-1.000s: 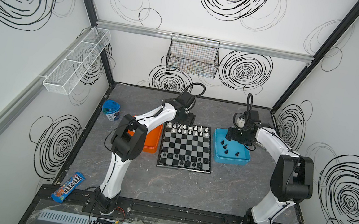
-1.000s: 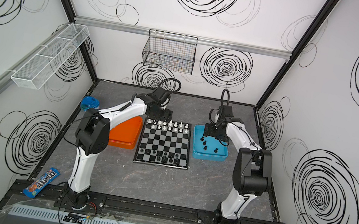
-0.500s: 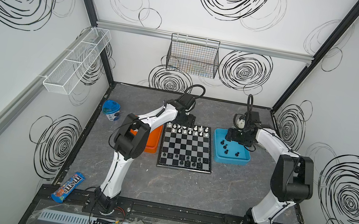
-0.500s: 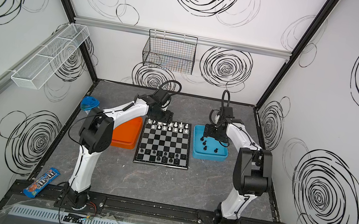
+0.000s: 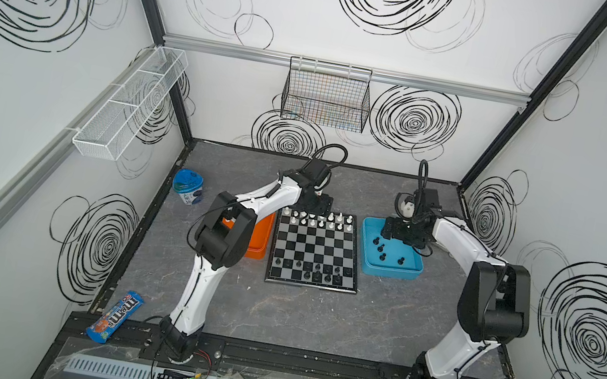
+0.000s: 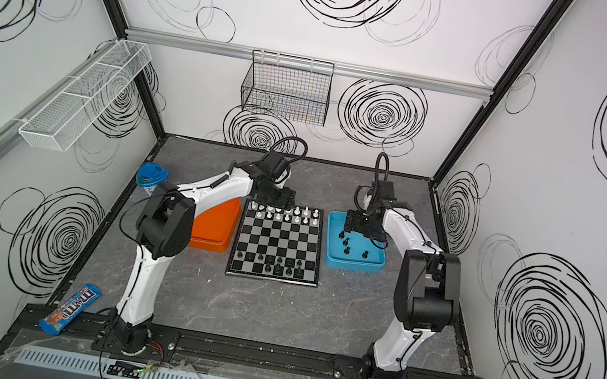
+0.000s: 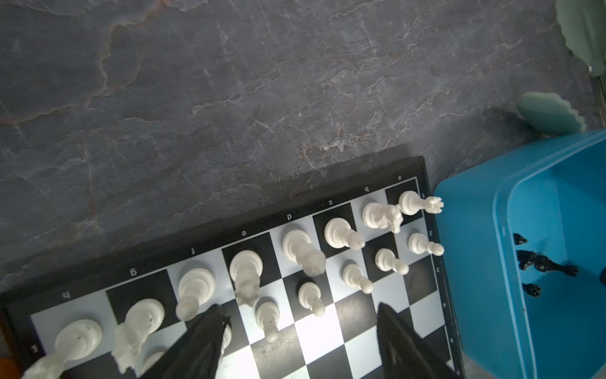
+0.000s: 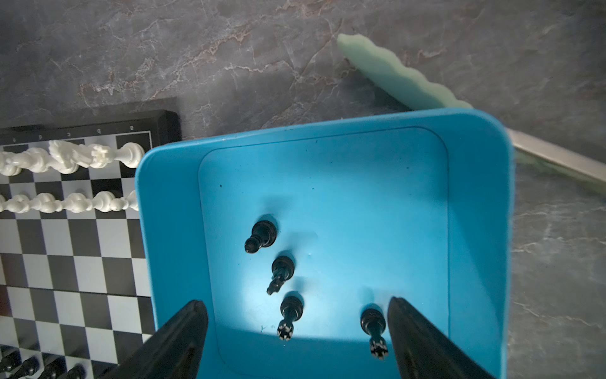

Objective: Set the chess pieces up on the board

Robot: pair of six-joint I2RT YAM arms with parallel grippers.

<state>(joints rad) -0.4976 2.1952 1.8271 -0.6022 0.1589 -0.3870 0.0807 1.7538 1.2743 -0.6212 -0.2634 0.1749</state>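
Black-and-grey board [image 5: 314, 251] sits mid-table [image 5: 311, 327]. Orange tray [image 6: 213, 225] is just beside it on my L, blue tray [image 5: 388, 274] just beside it on my R.

White pcs [image 7: 341, 233] stand upright on the far two rows. Back rank is full a to h, w/ pawns in the row in front. The h end of that pawn row is cut off in my L wrist view, so can't count it. Black pcs [image 5: 316, 276] are spread over the near two rows w/ gaps. Four more black pcs [image 8: 282, 269] stand upright in the blue tray, apart from each other.

My L gripper [image 7: 298, 311] hangs over the white pawn row, approx d–f files, jaws wide apart, nothing clamped. One finger [image 7: 203, 341] overlaps the f pawn in view; touching or not, can't tell.

My R gripper [image 8: 295, 303] hangs over the blue tray, jaws wide apart, nothing clamped. Two black pcs show btwn the fingers in the wrist view, one just beside a finger [image 8: 413, 331].
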